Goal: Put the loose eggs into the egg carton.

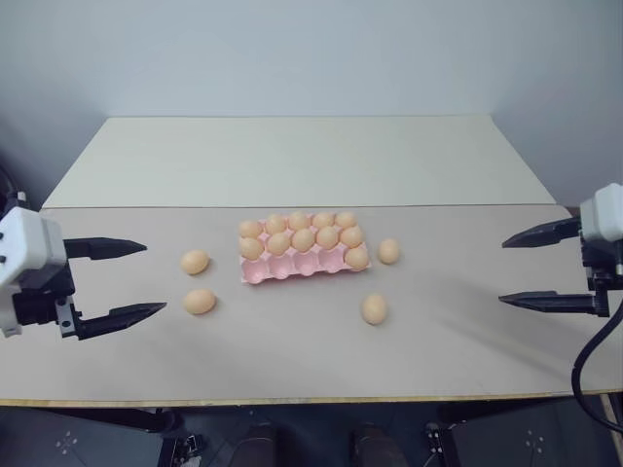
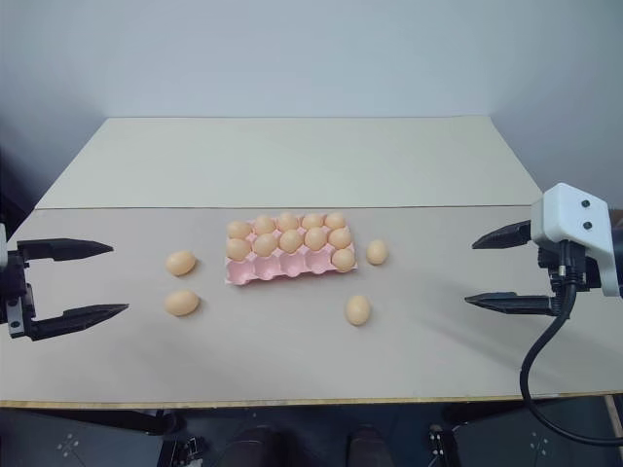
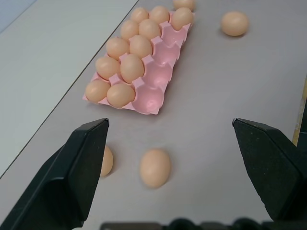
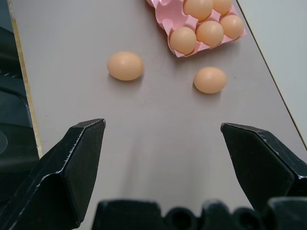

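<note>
Left wrist view showed the left gripper [image 3: 168, 167] wide open, nearest loose egg [image 3: 155, 167] just ahead between its fingers.

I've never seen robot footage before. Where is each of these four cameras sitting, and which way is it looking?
Left eye view: on the head, looking forward and down at the table, the egg carton and four loose eggs; both open claws show, left claw, right claw.
Right eye view: beside it, same scene slightly shifted.
Left wrist view: along the left claw's fingers, toward the carton's end and two loose eggs.
Right wrist view: along the right claw's fingers, toward the carton's other end.
All share the carton.
</note>
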You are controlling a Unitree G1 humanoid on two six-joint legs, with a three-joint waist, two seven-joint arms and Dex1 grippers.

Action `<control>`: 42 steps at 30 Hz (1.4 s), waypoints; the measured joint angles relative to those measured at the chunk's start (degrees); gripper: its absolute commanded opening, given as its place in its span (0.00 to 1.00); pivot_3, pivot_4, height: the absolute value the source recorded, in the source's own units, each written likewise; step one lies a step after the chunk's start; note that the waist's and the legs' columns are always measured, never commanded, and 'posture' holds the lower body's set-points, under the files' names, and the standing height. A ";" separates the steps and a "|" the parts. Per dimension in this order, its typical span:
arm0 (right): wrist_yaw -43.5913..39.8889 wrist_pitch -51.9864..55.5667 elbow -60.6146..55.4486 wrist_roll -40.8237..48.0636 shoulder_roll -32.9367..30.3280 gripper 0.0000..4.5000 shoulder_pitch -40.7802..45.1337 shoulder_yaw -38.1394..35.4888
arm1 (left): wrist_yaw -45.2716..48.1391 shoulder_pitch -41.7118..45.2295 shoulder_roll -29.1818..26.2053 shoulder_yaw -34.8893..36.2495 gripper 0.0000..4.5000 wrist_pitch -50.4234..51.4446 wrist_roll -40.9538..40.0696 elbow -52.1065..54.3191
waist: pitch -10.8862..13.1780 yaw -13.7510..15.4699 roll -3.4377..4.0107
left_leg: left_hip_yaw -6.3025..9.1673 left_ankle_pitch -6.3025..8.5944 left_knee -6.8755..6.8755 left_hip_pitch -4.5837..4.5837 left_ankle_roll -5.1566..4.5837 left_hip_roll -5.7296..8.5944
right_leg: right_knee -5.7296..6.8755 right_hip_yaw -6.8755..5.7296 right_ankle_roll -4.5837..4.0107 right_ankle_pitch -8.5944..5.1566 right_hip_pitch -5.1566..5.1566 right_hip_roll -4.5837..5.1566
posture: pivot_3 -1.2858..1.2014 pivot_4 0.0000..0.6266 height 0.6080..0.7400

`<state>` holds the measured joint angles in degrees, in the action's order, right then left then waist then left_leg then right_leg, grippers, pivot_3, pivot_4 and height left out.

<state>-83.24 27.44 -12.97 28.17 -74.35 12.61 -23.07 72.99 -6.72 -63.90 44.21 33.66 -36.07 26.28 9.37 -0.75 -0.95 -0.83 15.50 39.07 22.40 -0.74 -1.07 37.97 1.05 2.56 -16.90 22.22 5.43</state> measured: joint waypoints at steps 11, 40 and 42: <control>0.06 0.00 0.06 -0.03 0.00 1.00 0.59 0.24 | -4.77 3.60 0.08 -0.28 0.99 2.47 -1.23 -0.07 | 0.00 -0.02 0.00 | 0.00 0.00 0.00 0.01 0.00 0.00 | -0.01 0.01 0.00 0.00 0.00 0.01 | 0.52 0.24 1.00; 19.42 -5.46 18.48 -18.45 23.50 1.00 25.48 30.88 | -1.94 4.43 0.59 -11.79 0.99 -3.44 -0.69 -1.65 | 0.00 -0.26 -0.01 | -0.06 -0.01 -0.01 0.06 0.02 0.06 | 0.04 0.08 -0.01 0.00 0.14 -0.04 | 0.52 0.24 1.00; 21.25 -7.69 23.32 -21.39 26.66 1.00 28.25 32.85 | -2.06 4.09 0.74 -11.89 0.99 -3.45 -0.47 -1.57 | 0.00 -0.26 -0.01 | -0.07 -0.02 0.00 0.08 0.03 0.07 | 0.04 0.08 0.00 0.01 0.15 -0.02 | 0.52 0.24 1.00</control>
<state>-61.99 19.75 10.35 6.77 -47.68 40.86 9.79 70.94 -2.63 -63.16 32.32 30.21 -36.54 24.71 9.37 -1.01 -0.96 -0.89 15.48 39.06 22.48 -0.71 -0.99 38.01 1.13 2.56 -16.90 22.37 5.40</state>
